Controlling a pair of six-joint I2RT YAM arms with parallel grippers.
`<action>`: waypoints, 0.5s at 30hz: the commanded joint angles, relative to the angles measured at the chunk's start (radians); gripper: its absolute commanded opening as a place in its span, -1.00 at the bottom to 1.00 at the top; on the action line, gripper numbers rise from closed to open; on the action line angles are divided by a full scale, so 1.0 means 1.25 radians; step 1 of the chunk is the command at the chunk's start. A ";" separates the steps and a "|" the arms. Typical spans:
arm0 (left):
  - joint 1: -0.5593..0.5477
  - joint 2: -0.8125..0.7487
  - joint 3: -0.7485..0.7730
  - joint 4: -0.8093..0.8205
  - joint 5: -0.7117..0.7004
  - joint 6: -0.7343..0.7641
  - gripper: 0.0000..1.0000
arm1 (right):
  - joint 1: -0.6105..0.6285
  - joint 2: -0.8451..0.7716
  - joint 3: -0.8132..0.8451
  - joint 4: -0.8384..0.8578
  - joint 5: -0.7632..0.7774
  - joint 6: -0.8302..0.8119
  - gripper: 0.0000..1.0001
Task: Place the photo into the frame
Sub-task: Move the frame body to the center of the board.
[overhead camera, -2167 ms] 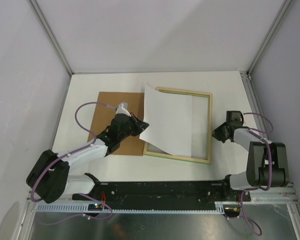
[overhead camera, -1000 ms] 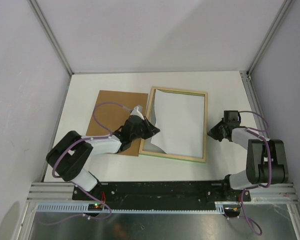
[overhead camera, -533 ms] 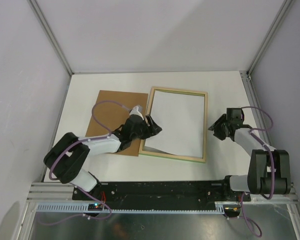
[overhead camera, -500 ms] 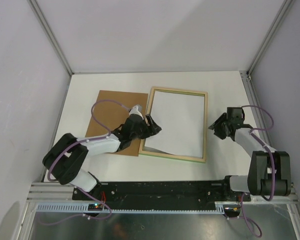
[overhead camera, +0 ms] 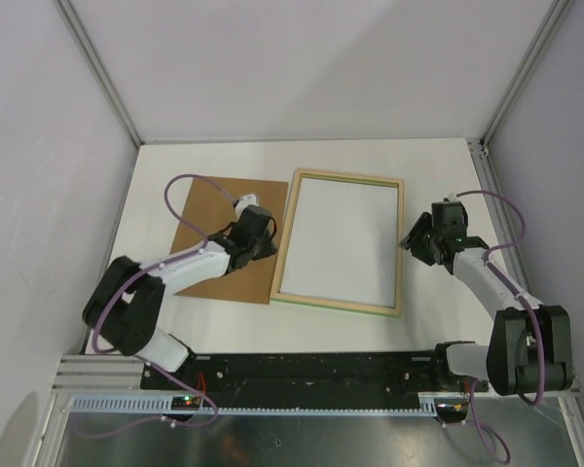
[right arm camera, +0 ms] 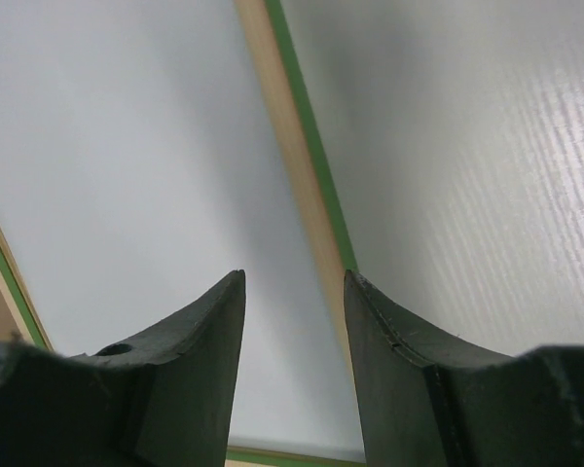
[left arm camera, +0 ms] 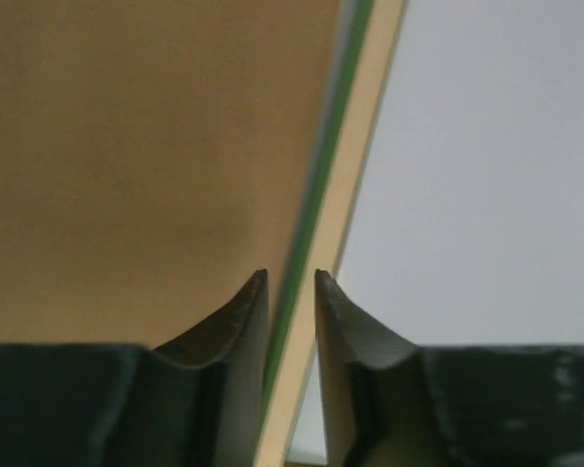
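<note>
The frame (overhead camera: 343, 176) lies back up mid-table, its pale wood showing. The photo (overhead camera: 339, 233) lies flat inside it with only its white back up; the print side is hidden. My left gripper (overhead camera: 271, 243) hovers at the frame's left rail, over the edge of the brown backing board (overhead camera: 214, 204). In the left wrist view its fingers (left arm camera: 245, 311) stand a narrow gap apart, empty, with the rail (left arm camera: 355, 165) running under them. My right gripper (overhead camera: 410, 242) is open and empty above the right rail (right arm camera: 287, 126), between the photo's back (right arm camera: 127, 146) and the bare table (right arm camera: 467, 146).
The brown backing board lies flat left of the frame, touching its left rail, and also shows in the left wrist view (left arm camera: 146, 146). White enclosure walls with metal posts (overhead camera: 97, 68) stand round the table. The arms' mounting rail (overhead camera: 311, 370) runs along the near edge.
The photo, held tilted by the left gripper, has dropped flat into the frame. The left gripper let go and drew back left. The right gripper moved up along the right rail.
</note>
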 commanded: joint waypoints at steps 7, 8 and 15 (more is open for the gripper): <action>0.008 0.187 0.138 -0.083 -0.022 0.040 -0.88 | 0.044 -0.043 0.039 -0.011 -0.003 -0.032 -0.04; 0.007 0.198 0.148 -0.084 -0.016 0.041 -0.91 | 0.045 -0.044 0.039 -0.011 -0.005 -0.034 -0.04; -0.043 0.247 0.205 -0.085 -0.004 0.055 -0.99 | 0.044 -0.055 0.039 -0.013 -0.001 -0.045 -0.05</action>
